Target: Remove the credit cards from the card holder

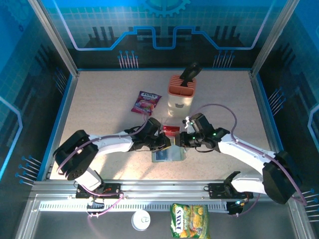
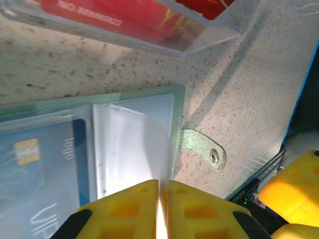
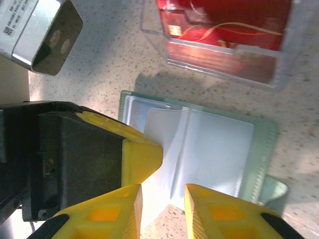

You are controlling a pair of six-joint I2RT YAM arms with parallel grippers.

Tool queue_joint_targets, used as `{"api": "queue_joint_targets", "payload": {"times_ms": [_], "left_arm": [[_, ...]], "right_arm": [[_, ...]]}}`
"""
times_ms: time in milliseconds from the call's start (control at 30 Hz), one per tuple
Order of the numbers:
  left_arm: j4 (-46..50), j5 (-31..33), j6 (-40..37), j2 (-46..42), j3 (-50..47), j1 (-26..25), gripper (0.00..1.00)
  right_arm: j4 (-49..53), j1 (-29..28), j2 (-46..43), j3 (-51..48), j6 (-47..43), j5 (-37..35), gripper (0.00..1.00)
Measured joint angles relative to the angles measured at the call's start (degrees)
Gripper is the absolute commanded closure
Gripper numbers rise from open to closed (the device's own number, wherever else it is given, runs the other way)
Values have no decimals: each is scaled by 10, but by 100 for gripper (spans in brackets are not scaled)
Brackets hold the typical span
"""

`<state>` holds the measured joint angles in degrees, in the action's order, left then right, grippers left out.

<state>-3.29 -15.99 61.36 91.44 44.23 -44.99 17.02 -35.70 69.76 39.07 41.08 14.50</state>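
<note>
While left gripper (image 2: 163,188) pinches card holder (image 2: 133,149) sleeve, left wrist reveals blue card (image 2: 40,169); right gripper (image 3: 163,195) parted.

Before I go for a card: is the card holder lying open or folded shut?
Open: the card holder lies spread flat, clear sleeves exposed, snap tab loose, a blue card inside.

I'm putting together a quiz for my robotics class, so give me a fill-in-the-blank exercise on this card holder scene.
1. The card holder lies ____ on the table.
2. The left gripper pinches the clear sleeve with fingers coloured ____.
3. The card tucked inside the holder is ____.
4. The cards in the clear tray are ____.

Missing words: open; yellow; blue; red.
</note>
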Motion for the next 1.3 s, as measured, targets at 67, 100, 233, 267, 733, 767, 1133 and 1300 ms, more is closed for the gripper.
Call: {"api": "queue_joint_targets", "payload": {"times_ms": [67,100,233,267,733,767,1133,1300], "left_arm": [[0,-3,0,16,11,-5,89],[0,-4,0,22,14,-7,89],[0,-9,-2,48,34,-12,87],[0,-9,-3,53,39,-12,86],[18,-19,-20,81,94,-14,77],[21,-19,-22,81,97,-14,77],[61,-14,-44,54,95,-9,83],[71,-5,-48,11,73,-2,86]], "right_arm": [[9,11,-17,-7,-2,-4,71],[13,15,-24,-9,-3,-6,71],[29,28,-52,-17,-7,-6,71],[32,31,-57,-19,-7,-6,71],[49,35,-81,-35,-10,-3,71],[49,35,-82,-37,-9,-3,70],[34,35,-81,-51,10,21,71],[13,35,-69,-53,19,32,72]]}}
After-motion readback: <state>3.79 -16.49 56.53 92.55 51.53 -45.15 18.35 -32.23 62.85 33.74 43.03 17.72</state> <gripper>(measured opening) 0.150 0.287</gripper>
